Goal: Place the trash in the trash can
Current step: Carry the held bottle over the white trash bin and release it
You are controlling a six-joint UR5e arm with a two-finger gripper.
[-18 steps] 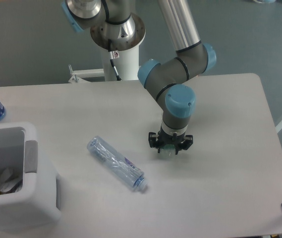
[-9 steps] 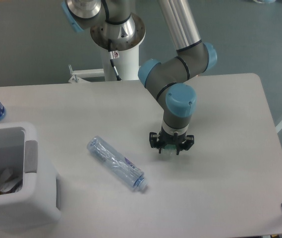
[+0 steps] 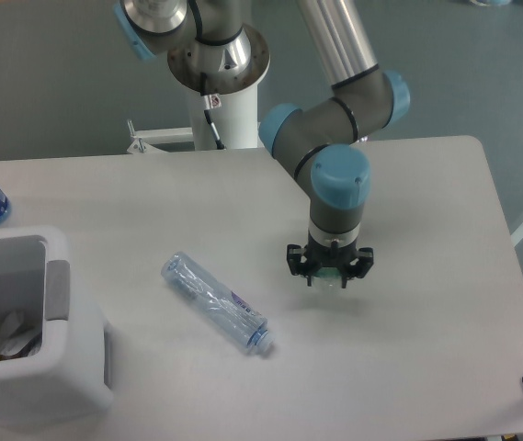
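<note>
a: what changes just now?

b: the gripper is a little higher and more toward 4 o'clock than half a second ago. between its fingers i see something clear and greenish, i think the short bottle, so the claw seems closed on it and lifting.

a: and the rest?

b: same as before. the longer bottle lies near the table centre, cap toward 4 o'clock. the trash can waits at 8 o'clock, far from the gripper, so the carrying is yet to come.
</note>
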